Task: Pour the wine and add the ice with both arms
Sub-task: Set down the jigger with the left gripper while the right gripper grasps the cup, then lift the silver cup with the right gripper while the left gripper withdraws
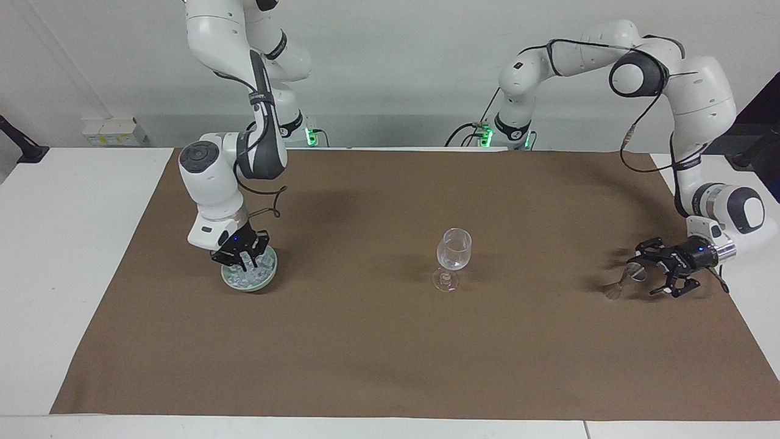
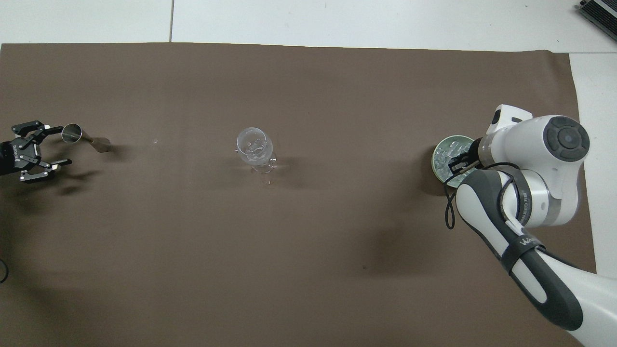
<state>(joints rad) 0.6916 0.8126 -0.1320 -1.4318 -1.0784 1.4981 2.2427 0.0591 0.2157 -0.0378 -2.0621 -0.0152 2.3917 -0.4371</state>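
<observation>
Clear stemmed glass [image 1: 453, 256], brown mat [image 1: 390, 341]

**Even Overhead Light, Soft Shadows**

The scene is bright and evenly lit from above; the white table [image 1: 73, 256] and wall read clean without blown-out patches; the brown mat [image 2: 308, 241] is matte and gives no glare. Shadows are soft-edged and faint: broad dim patches lie on the mat under each arm, and short blurred ones sit beside the glass [image 1: 454, 257] and the dish [image 1: 249, 275]. The glass shows small bright highlights and is hard to trace against the mat in the overhead view [image 2: 254, 150]; green lamps glow at the arm bases. Both views are sharp enough, with no motion blur; straight edges stay straight at the borders.
</observation>
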